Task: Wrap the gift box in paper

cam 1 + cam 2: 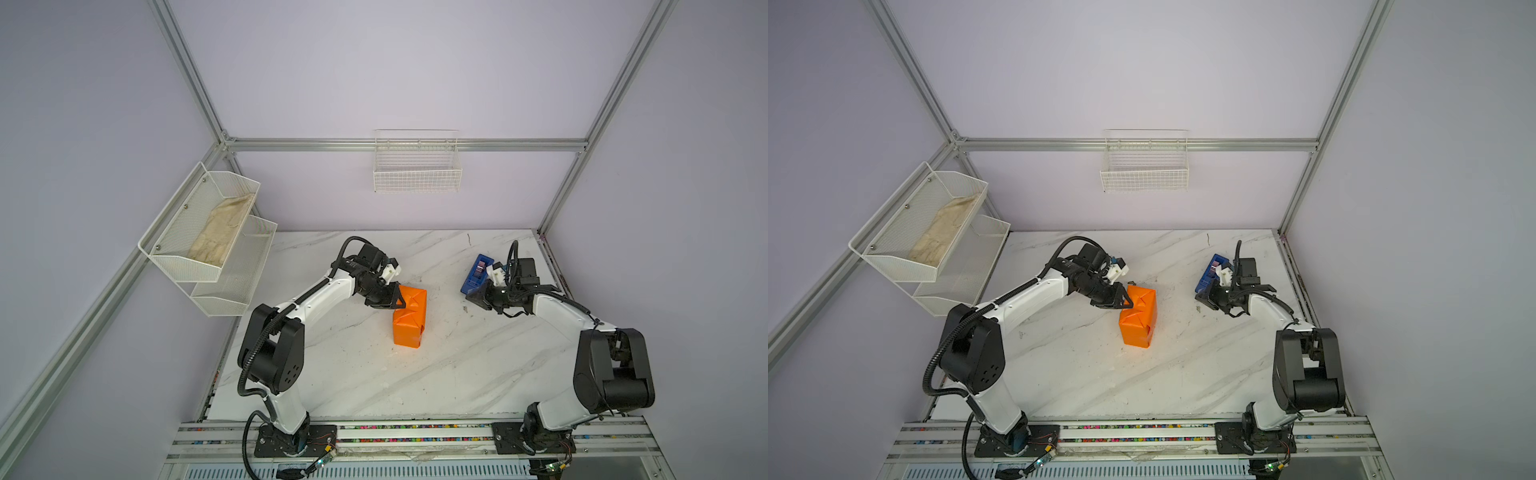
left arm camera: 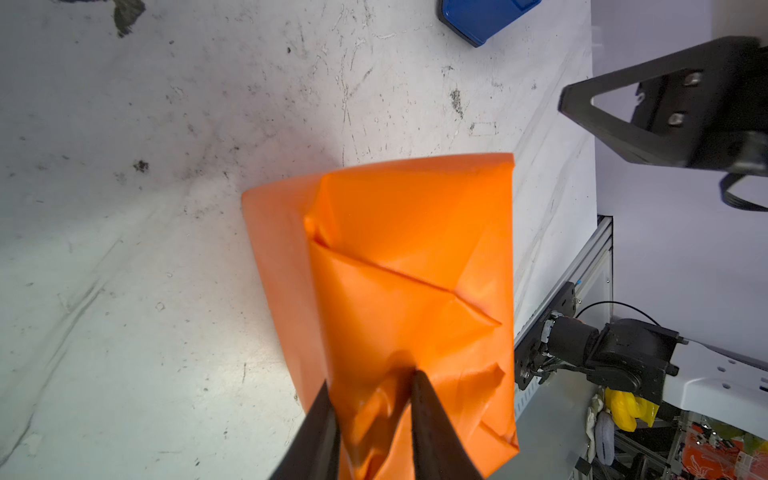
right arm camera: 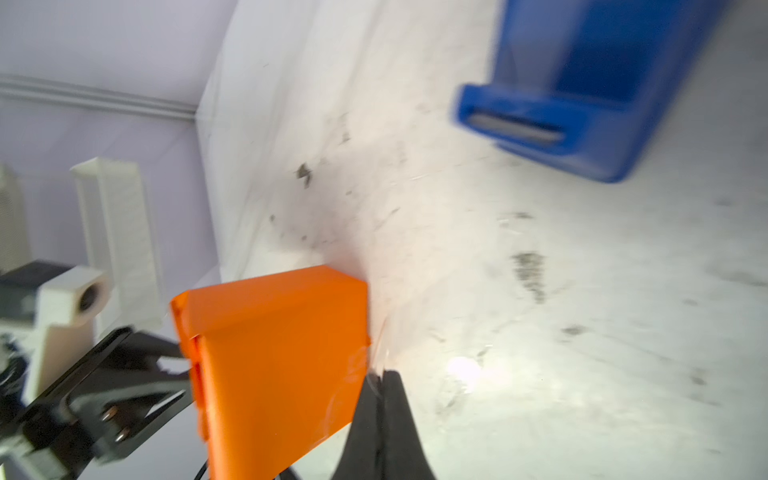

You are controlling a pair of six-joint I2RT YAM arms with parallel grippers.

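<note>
The white marble table (image 1: 353, 374) spreads beneath both grippers; on it lies the orange paper (image 1: 409, 320), folded into a closed block with creased triangular flaps on top, touching the left gripper (image 2: 370, 382) and well apart from the right gripper (image 3: 382, 376); the gift box is hidden under the paper; the blue tape dispenser (image 1: 478, 274) sits just behind the right gripper, far from the left one; the left gripper's black fingers (image 2: 428, 415) are clamped on a bunched fold of paper toward the parcel's far end; the right gripper's jaws are pressed together above bare table, and whether anything thin is caught between them cannot be told.
</note>
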